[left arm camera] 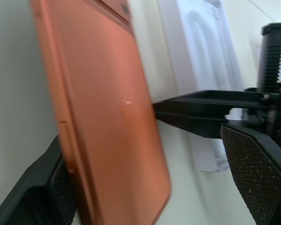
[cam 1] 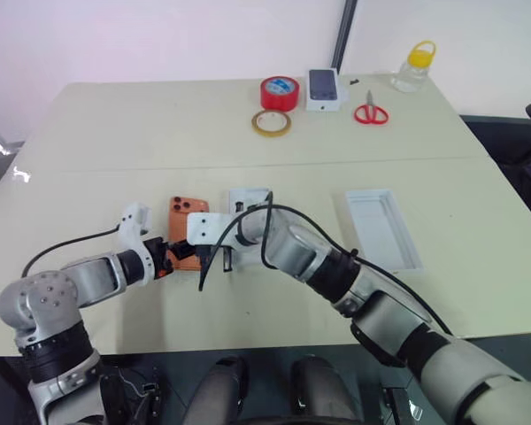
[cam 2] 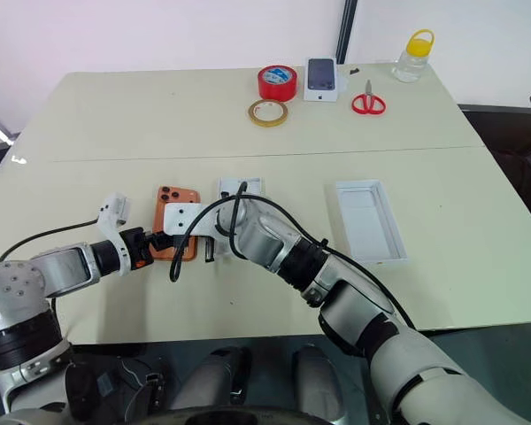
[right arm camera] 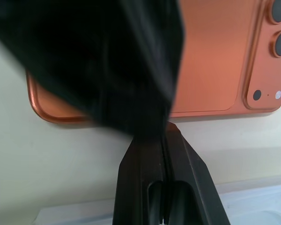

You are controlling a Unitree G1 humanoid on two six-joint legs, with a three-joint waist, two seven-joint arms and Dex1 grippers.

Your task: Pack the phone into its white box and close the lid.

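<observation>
The orange phone (cam 1: 185,223) lies on the table, back up, with its camera cluster (right arm camera: 270,51) at the far end. My left gripper (cam 1: 180,258) is open around its near end: one pad (left arm camera: 61,185) sits at the phone's edge and the other pad (left arm camera: 253,161) stands well clear. My right gripper (cam 1: 219,257) is shut, its tips (right arm camera: 166,131) touching the phone's (left arm camera: 107,117) long right edge. The white box (cam 1: 382,227) lies open on the table, just right of the phone. The lid is far to the right.
The white box (cam 1: 249,197) lies just right of the phone, partly behind my right gripper. At the table's back stand a red tape roll (cam 1: 280,92), a yellowish tape ring (cam 1: 272,123), a small white box picturing a dark phone (cam 1: 326,88), red scissors (cam 1: 370,113) and a yellow-capped jar (cam 1: 413,66).
</observation>
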